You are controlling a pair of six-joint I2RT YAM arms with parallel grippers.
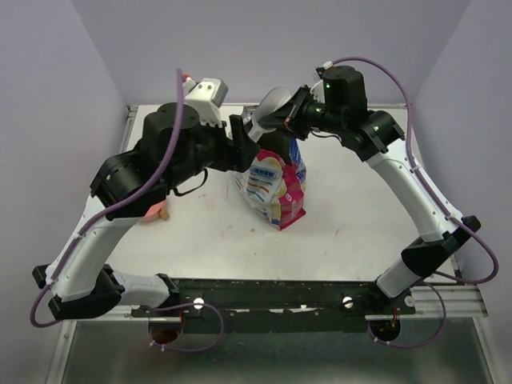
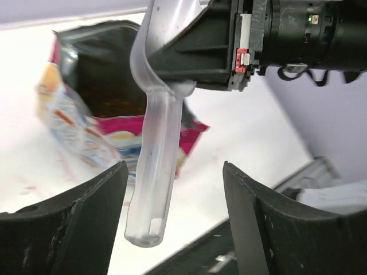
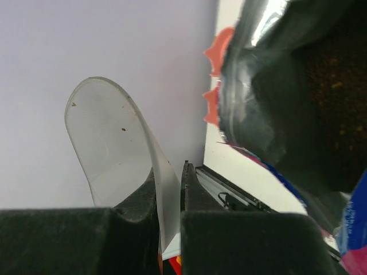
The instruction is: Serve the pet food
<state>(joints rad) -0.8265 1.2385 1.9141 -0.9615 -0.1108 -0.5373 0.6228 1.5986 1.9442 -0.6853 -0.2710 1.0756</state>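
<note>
Right jaws pinch the scoop [image 3: 109,143]; left jaws spread around its handle [image 2: 156,183].

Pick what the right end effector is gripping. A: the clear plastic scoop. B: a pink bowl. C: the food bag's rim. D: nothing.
A: the right end effector is shut on the wall of the clear scoop; the open bag stands off to its side.
</note>
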